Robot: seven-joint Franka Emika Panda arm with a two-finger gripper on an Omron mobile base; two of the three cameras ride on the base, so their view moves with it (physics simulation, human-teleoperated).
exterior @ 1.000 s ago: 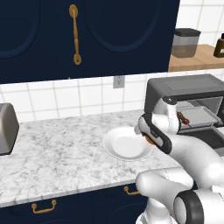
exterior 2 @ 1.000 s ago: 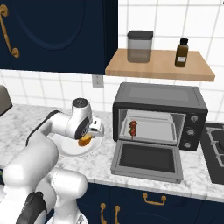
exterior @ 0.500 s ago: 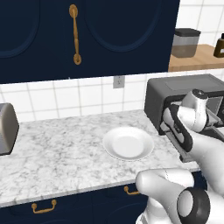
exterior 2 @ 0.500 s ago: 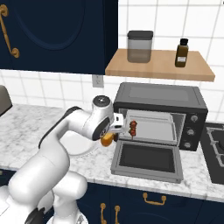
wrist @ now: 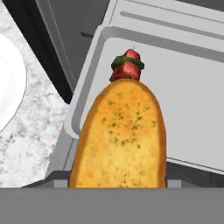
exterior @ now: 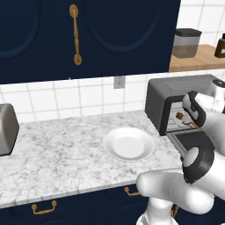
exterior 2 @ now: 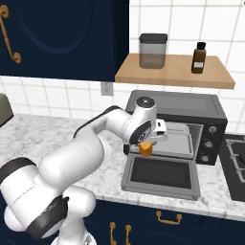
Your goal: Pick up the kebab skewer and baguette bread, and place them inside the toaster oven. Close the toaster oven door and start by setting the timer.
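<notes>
1. While its door point(exterior 2: 161, 176) lies folded flat, the toaster oven point(exterior 2: 191, 122) on the counter point(exterior: 57, 154) stands rigid and open.
2. Baguette bread point(wrist: 119, 140), held in the gripper point(exterior 2: 146, 149) above that door: probably light and crusty; mid-body hold suits.
3. Kebab skewer point(wrist: 127, 65) lies inside on the tray point(wrist: 188, 96); thin, likely slippery.

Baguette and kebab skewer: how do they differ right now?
The baguette is a golden-brown, herb-flecked loaf, held in the fingers in front of the oven. The kebab skewer looks much smaller, with red and green pieces, and already lies on the grey tray inside. Both are at the open oven mouth.
</notes>
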